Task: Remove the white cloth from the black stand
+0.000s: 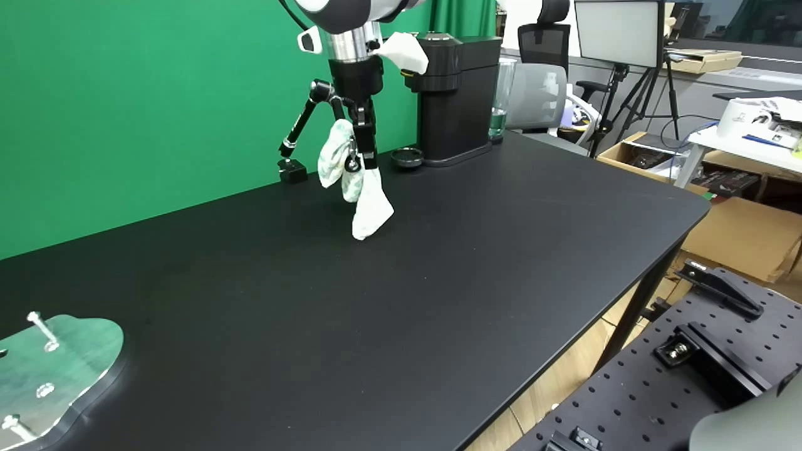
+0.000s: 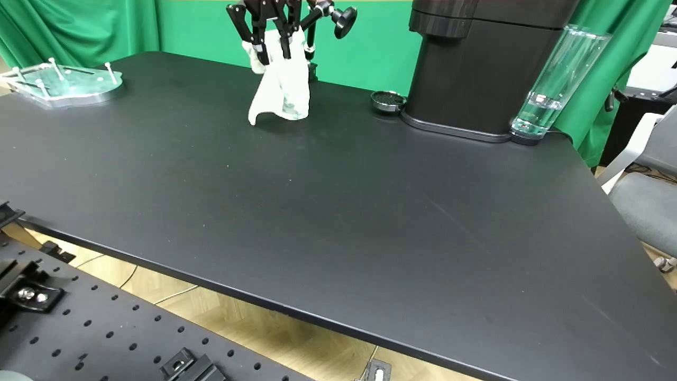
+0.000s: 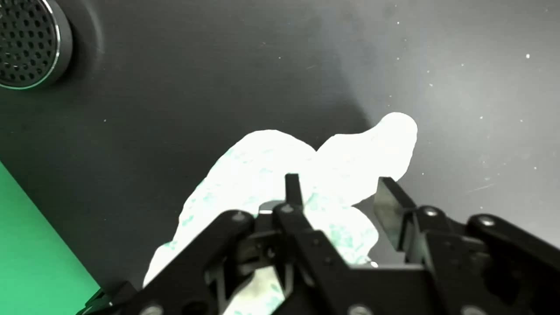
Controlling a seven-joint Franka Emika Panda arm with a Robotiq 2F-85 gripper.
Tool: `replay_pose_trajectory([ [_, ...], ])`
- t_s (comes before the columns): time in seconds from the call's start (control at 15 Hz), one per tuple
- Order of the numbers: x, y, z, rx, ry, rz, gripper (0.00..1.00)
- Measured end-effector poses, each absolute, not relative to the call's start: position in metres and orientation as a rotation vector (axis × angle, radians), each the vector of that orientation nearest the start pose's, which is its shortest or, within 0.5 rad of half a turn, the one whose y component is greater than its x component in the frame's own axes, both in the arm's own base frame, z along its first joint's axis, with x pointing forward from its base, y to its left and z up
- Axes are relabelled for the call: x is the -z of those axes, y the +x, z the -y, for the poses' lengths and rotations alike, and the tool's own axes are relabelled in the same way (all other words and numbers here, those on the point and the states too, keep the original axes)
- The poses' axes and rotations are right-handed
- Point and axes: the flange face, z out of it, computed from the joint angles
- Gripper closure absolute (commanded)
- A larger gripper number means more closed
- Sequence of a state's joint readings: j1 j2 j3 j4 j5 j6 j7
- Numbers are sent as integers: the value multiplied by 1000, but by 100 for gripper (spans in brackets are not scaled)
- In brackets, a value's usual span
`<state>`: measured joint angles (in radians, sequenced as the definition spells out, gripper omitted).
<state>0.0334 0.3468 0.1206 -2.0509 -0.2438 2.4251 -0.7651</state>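
The Robotiq gripper (image 3: pixel 338 186) stands spread, the white cloth (image 2: pixel 290 87) hanging beside and below it, apparently on the black jointed stand (image 1: pixel 300 124); I'd straddle a thick fold, pinch firmly, then ease upward.

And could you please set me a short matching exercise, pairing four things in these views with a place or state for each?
Things
1. gripper
2. white cloth
3. clear cylinder
4. round dish

Places and states
A. on the table, near the black machine
B. standing open
C. with liquid in its lower part
D. hanging, mottled with green in the wrist view

Right pairs: 1-B; 2-D; 3-C; 4-A
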Motion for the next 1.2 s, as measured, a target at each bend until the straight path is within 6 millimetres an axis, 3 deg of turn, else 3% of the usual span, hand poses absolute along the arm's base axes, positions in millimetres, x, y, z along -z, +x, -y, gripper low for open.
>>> replay_pose_trajectory([
  [0.13,-268,591,-89,10,-2800,1588,95],
  [0.27,-266,591,-87,22,-2814,1489,100],
  [0.73,-272,592,-72,60,-2882,1292,98],
  [1.2,-314,593,-50,177,-2990,1115,98],
])
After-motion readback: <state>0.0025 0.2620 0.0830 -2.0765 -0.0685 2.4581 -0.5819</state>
